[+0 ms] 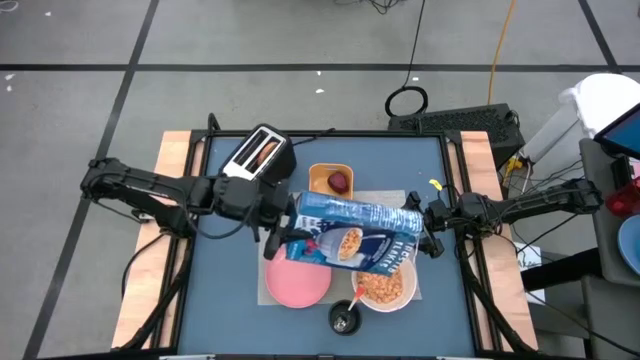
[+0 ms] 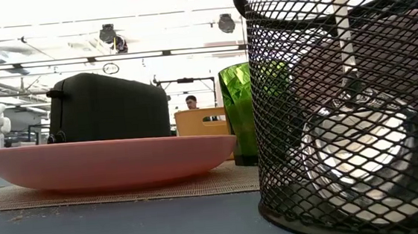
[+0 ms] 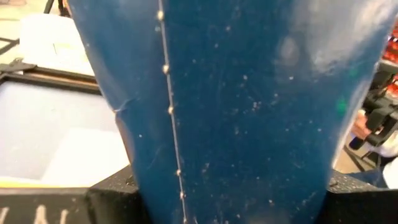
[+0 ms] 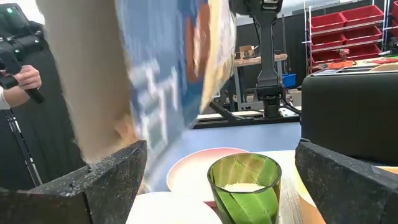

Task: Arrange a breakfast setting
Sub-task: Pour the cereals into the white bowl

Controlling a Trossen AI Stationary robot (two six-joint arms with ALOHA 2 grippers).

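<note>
Item: blue cereal box [image 1: 355, 232], lying tilted above the white bowl [image 1: 385, 288], clamped in my left gripper [image 1: 278, 236]. My right gripper [image 1: 425, 232], fingers spread wide, sits at the box's other end.

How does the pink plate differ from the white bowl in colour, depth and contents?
The plate is pink; the bowl is white. The plate is flat and shallow; the bowl looks deeper. The plate shows nothing on its visible part; the bowl holds orange-brown cereal. The tilted cereal box hides part of each from above. Both are round and sit side by side on the blue table, near its front edge.
</note>
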